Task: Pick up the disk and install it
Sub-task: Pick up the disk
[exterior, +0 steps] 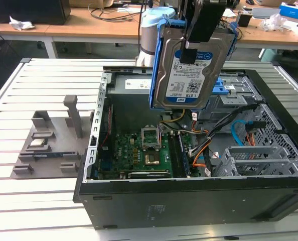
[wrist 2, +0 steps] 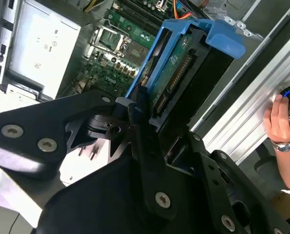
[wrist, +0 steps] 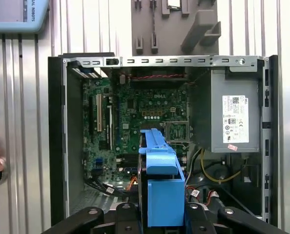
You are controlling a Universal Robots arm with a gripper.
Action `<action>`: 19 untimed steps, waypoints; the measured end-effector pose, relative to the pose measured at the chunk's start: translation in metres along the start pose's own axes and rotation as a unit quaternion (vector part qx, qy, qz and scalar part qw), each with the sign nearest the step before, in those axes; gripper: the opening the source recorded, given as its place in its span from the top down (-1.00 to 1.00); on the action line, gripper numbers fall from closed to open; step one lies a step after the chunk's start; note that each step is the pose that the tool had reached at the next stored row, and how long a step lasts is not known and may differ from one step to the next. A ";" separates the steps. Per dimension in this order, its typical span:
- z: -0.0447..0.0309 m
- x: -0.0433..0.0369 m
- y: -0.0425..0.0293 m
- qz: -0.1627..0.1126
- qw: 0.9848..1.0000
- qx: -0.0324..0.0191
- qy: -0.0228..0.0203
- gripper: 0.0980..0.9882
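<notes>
Exterior view: silver hard disk in its blue plastic caddy [exterior: 186,70] hangs upper centre, jaws clenched on it, above the open black computer case [exterior: 189,203]; lifted, not yet installed.

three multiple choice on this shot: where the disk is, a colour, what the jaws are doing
1. The disk is: A held above the open computer case; B installed inside it; C lying beside it.
2. Its caddy is: A red; B blue; C yellow.
3. The jaws of the gripper are: A open, empty; B shut on a cable; C shut on the disk.
Answers: A, it hangs over the case in the exterior view; B, the frame is blue; C, they clamp its edge.
</notes>
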State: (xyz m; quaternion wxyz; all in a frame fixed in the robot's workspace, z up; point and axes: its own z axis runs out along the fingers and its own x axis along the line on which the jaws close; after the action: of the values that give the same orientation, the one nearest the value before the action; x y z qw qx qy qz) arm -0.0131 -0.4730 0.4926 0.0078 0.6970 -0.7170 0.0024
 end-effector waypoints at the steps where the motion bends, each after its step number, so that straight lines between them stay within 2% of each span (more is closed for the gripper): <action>1: 0.0000 0.0024 -0.0001 0.000 1.000 0.000 0.000 0.41; 5: 0.0003 0.0138 -0.0004 0.000 1.000 0.000 0.003 0.41; 8: 0.0008 0.0299 -0.0009 0.000 1.000 0.000 0.005 0.41; 12: 0.0011 0.0411 -0.0012 0.000 1.000 0.000 0.006 0.41; 14: 0.0014 0.0538 -0.0015 0.000 1.000 0.000 0.007 0.41; 17: 0.0016 0.0639 -0.0019 0.000 1.000 0.000 0.008 0.41; 19: 0.0017 0.0669 -0.0053 0.000 1.000 0.000 0.006 0.41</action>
State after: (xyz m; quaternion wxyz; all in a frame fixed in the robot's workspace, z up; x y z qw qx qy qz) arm -0.0097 -0.5400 0.4918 0.0120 0.6970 -0.7169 0.0067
